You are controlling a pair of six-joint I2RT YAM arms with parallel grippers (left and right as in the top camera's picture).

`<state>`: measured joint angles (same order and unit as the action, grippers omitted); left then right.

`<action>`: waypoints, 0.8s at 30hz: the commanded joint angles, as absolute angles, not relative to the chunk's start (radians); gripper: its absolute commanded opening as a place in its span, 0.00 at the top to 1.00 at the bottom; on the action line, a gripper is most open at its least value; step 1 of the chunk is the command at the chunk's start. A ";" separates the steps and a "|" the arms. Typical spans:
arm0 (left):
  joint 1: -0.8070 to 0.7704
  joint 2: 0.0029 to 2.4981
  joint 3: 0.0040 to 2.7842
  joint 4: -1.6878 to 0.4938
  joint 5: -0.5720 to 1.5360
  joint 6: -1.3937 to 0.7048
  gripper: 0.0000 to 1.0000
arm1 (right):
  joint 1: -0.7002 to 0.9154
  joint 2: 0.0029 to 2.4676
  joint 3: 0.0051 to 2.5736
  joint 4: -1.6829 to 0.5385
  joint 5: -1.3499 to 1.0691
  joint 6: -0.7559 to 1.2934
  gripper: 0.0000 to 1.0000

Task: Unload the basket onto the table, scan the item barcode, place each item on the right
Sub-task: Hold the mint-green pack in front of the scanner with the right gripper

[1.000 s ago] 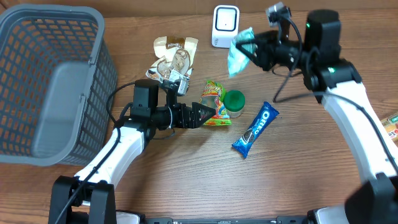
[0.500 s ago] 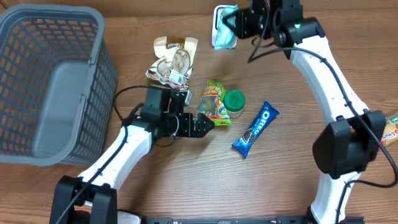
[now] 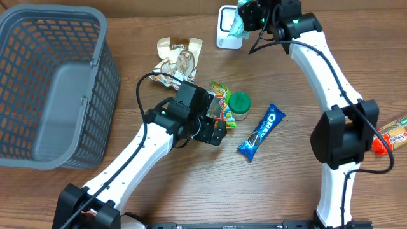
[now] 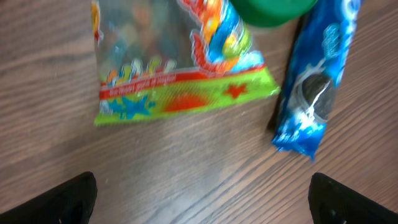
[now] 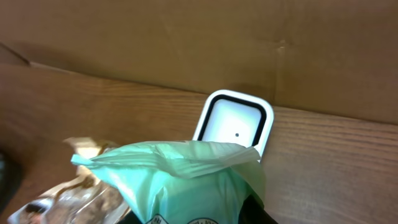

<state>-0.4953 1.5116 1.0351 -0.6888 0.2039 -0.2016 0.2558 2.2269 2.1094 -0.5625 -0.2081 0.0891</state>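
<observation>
Right pincer (image 3: 249,14) w/ green pouch (image 5: 186,180) nr scanner (image 5: 235,124)

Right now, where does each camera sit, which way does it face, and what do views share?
Overhead: above the table, looking down; left gripper open over the candy bag, right gripper holding the green packet at the scanner.
Left wrist: facing down at candy bag and Oreo pack; own fingertips at the lower corners.
Right wrist: facing the scanner past the green packet it holds.
Shared: Oreo pack in overhead and left wrist.
</observation>
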 commanded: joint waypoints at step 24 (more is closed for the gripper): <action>-0.532 1.511 1.058 -0.731 0.177 -0.184 0.00 | 0.292 2.516 2.339 -0.464 -0.079 0.109 0.97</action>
